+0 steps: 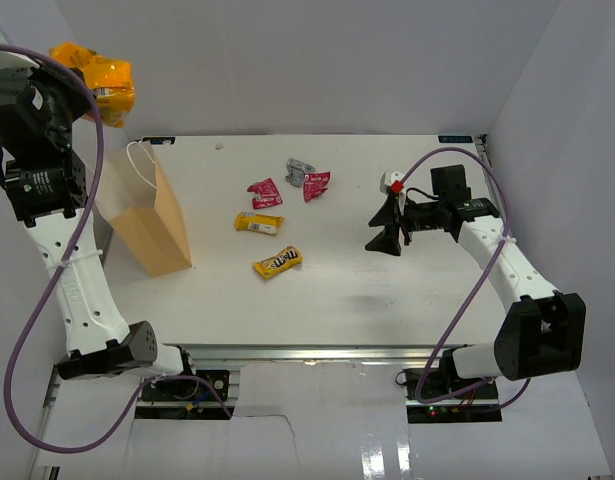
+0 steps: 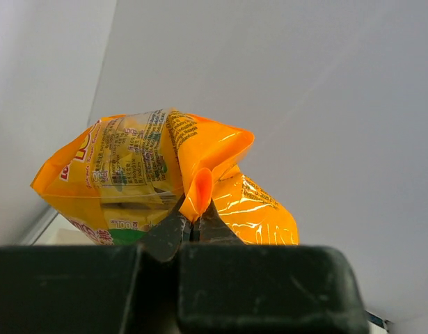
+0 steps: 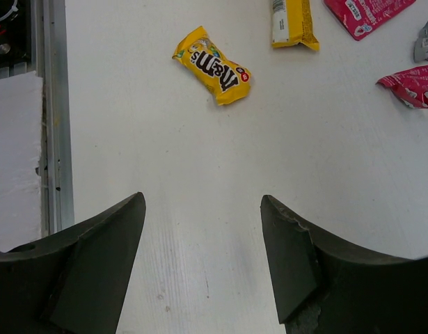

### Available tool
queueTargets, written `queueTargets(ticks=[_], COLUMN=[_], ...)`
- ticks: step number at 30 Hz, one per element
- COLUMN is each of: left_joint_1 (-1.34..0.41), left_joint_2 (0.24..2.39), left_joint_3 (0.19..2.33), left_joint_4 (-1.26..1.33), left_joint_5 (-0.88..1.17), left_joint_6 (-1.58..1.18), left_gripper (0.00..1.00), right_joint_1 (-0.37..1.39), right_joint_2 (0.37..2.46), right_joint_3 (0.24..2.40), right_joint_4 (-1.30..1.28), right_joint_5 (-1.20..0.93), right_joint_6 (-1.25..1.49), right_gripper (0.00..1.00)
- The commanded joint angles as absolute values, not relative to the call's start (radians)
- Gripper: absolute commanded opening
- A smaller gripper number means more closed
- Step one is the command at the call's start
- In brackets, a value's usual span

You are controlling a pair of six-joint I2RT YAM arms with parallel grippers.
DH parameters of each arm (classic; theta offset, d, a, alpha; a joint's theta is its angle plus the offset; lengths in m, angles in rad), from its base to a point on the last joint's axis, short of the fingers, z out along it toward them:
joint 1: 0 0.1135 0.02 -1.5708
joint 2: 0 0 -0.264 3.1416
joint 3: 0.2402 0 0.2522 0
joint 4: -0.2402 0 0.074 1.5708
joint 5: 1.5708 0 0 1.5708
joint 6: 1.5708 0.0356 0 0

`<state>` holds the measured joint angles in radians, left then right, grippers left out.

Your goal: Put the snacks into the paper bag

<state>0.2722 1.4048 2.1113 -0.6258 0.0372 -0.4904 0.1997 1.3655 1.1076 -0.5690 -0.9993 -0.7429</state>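
High in the far left corner, my left gripper (image 1: pixel 85 92) (image 2: pixel 191 221) is shut on a fold of the orange pouch (image 1: pixel 105 86) (image 2: pixel 165 174), above and behind the paper bag (image 1: pixel 155 228). That tan bag stands upright at the table's left with its white cord handle (image 1: pixel 139 160) up. On the table lie a yellow M&M's packet (image 1: pixel 278 262) (image 3: pixel 212 64), a yellow bar (image 1: pixel 259 222) (image 3: pixel 291 24), two red wrappers (image 1: pixel 265 192) (image 1: pixel 315 184) and a grey wrapper (image 1: pixel 299 170). Right of these snacks, my right gripper (image 1: pixel 384 226) (image 3: pixel 203 202) hangs open over bare table, holding nothing.
A small white and red camera sits on the right gripper. White walls close in the table at the back and on both sides. A metal rail (image 3: pixel 52 118) runs along the table's near edge.
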Motion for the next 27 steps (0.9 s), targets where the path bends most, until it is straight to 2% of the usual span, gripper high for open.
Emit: queueTargets(ticks=[1,14,27], left_joint_1=[0.278,0.276,0.276], left_joint_2=[1.404,1.407,1.312], left_joint_3=[2.148,2.033,1.839], left_joint_4=[-0.568,-0.592,-0.609], left_joint_5=[-0.037,-0.028,-0.003], left_joint_6=[-0.428,-0.382,-0.393], left_gripper=[0.0,0.0,0.0], right_joint_1=[0.204,0.199,0.192], right_joint_2=[1.37,1.373,1.382], right_joint_3=[1.1,1.091,1.097], right_joint_4=[-0.549,-0.548,-0.546], right_joint_5=[-1.038,-1.045,-1.051], right_joint_6=[-0.758,-0.762,-0.765], right_gripper=[0.73,0.73,0.73])
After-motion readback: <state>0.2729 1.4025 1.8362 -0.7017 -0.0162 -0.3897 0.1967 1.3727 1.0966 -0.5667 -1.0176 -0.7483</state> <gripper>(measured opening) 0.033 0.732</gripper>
